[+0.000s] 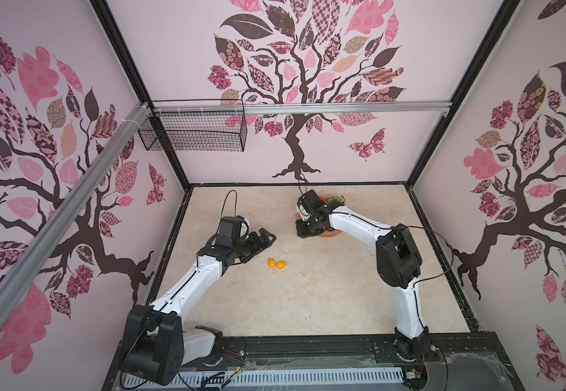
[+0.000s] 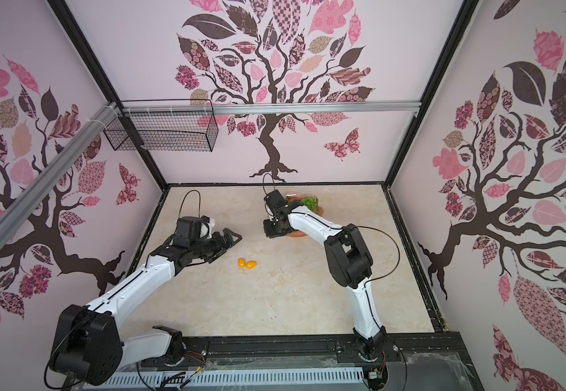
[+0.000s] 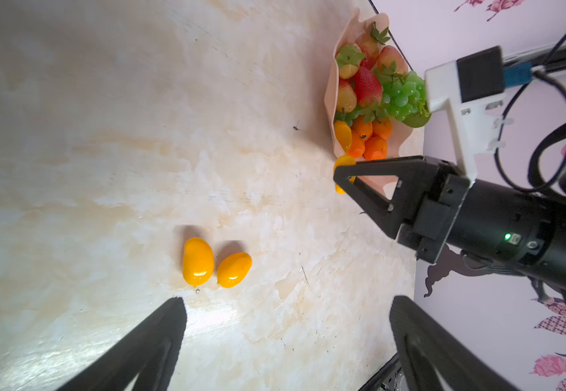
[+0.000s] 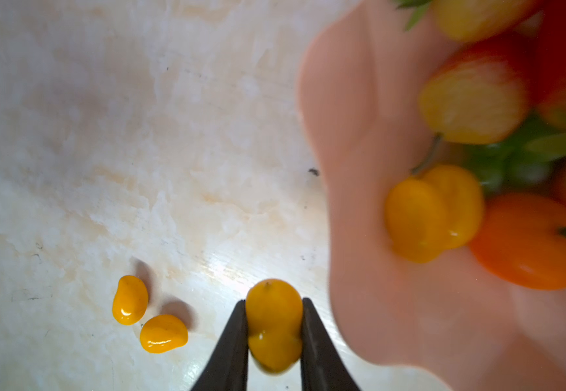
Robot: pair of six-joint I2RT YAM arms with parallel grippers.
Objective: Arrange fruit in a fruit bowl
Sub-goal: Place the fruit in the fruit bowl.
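My right gripper (image 4: 274,302) is shut on a small yellow-orange tomato (image 4: 274,333), held just above the table beside the near rim of the fruit bowl (image 4: 352,142). In the left wrist view the bowl (image 3: 331,84) holds strawberries (image 3: 366,86), a green grape bunch (image 3: 403,98), tangerines (image 3: 375,149) and a tomato (image 3: 342,135). In both top views the right arm covers most of the bowl (image 1: 333,234). Two more tomatoes (image 1: 271,262) (image 1: 281,264) lie together mid-table. My left gripper (image 3: 286,304) hovers open and empty just left of them.
A black wire basket (image 1: 193,132) hangs on the back rail, high at the left. Patterned walls close in the table on three sides. A black rail (image 1: 308,348) with both arm bases runs along the front edge.
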